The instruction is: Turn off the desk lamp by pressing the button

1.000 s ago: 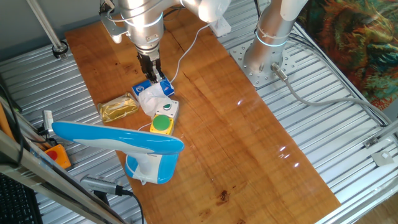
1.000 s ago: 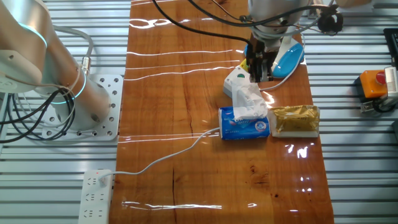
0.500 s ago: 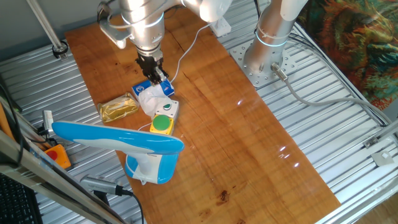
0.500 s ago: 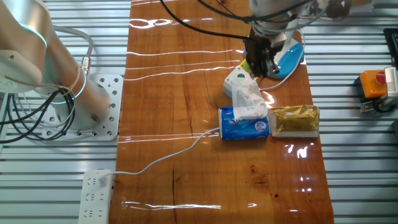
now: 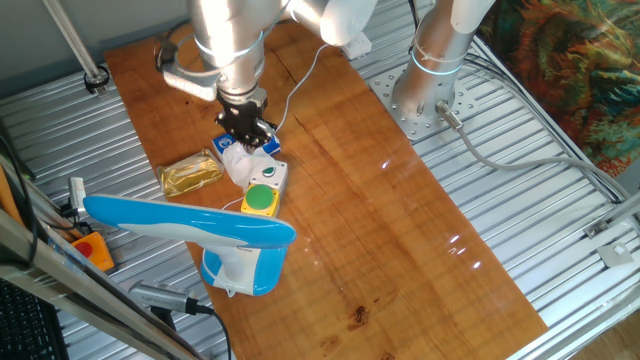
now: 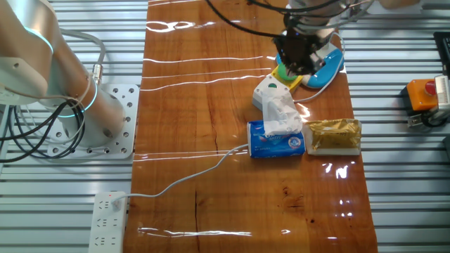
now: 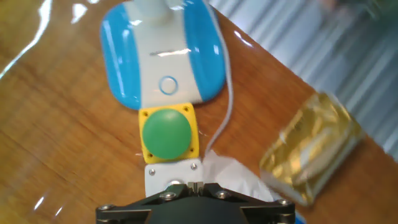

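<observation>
Your lamp [image 5: 200,228] stands at the near left of the table [image 5: 400,230], its long blue head stretching left over the edge, base just beyond the button [image 7: 166,133]. The button tops a small yellow box touching the lamp base. Your gripper [image 5: 243,128] hangs above the tissue pack [image 6: 276,139], so the button lies ahead of it, toward the lamp, and lower. In the hand view the fingertips meet, so it looks closed and empty. A gold packet [image 7: 311,149] lies beside.
</observation>
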`<action>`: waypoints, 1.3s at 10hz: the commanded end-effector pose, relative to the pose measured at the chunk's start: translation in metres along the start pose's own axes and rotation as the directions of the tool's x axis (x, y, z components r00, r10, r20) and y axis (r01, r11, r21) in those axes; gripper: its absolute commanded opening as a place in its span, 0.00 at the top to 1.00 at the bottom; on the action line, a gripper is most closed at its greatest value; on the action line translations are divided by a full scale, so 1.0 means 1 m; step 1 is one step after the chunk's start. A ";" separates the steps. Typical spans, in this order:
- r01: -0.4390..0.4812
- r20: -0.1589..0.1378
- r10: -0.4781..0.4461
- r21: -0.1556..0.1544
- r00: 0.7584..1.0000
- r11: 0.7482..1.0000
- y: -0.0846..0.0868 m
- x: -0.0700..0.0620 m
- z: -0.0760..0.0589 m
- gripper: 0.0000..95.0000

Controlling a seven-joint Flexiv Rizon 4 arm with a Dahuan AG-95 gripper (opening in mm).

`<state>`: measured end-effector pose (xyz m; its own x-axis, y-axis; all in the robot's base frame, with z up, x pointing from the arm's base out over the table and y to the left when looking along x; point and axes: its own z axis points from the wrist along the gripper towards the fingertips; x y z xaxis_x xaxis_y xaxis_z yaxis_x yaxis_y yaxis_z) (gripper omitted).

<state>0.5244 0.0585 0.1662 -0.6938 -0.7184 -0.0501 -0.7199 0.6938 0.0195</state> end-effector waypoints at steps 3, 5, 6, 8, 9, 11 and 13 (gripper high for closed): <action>0.119 0.028 -0.119 -0.021 0.993 0.993 -0.004 -0.052 0.007 1.00; 0.120 0.031 -0.119 -0.019 0.992 0.993 -0.005 -0.068 0.014 1.00; 0.121 0.031 -0.120 -0.017 0.992 0.993 -0.004 -0.070 0.016 1.00; 0.138 0.053 -0.137 -0.012 0.989 0.990 -0.004 -0.072 0.026 1.00; 0.142 0.067 -0.141 -0.016 0.988 0.990 -0.004 -0.073 0.028 1.00; 0.141 0.098 -0.138 -0.025 0.986 0.990 -0.003 -0.074 0.038 1.00; 0.135 0.111 -0.132 -0.022 0.985 0.991 -0.002 -0.077 0.050 1.00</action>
<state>0.5821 0.1164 0.1167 -0.5871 -0.7928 -0.1635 -0.8065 0.5903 0.0334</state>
